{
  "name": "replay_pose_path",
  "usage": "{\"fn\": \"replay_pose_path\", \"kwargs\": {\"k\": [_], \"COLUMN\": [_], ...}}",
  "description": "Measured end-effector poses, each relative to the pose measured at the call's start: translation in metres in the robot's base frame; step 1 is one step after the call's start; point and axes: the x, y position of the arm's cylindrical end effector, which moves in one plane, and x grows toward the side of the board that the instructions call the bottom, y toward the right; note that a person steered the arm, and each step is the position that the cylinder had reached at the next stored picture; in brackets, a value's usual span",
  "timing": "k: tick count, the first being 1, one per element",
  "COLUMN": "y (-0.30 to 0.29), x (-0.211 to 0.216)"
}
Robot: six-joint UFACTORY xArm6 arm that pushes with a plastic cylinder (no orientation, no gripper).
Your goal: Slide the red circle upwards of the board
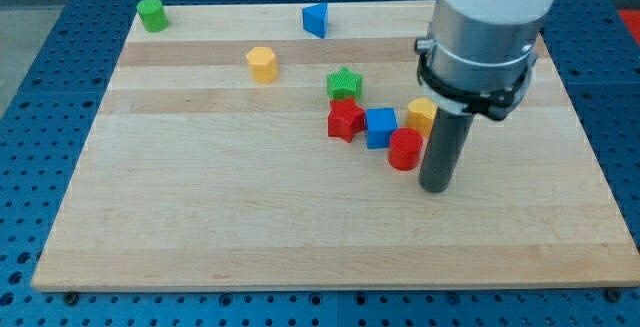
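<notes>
The red circle (pixel 405 150) is a short red cylinder standing right of the board's middle. My tip (pixel 437 188) rests on the board just right of and slightly below it, very close or touching. A blue cube (pixel 380 127) sits against the red circle's upper left. A red star (pixel 346 120) lies left of the blue cube. A green star (pixel 344 83) is above the red star. A yellow block (pixel 421 115) is above the red circle, partly hidden by the rod.
A yellow hexagon-like block (pixel 262 64) lies at upper middle left. A blue triangular block (pixel 316 19) is near the top edge. A green cylinder (pixel 152 14) stands at the top left corner. The wooden board (pixel 200 207) sits on a blue perforated table.
</notes>
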Motion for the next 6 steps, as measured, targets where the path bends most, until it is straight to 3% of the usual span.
{"fn": "replay_pose_path", "kwargs": {"k": [1,2,5,6], "y": [-0.075,-0.087,0.023,0.023], "x": [-0.007,-0.034,-0.043,-0.002]}}
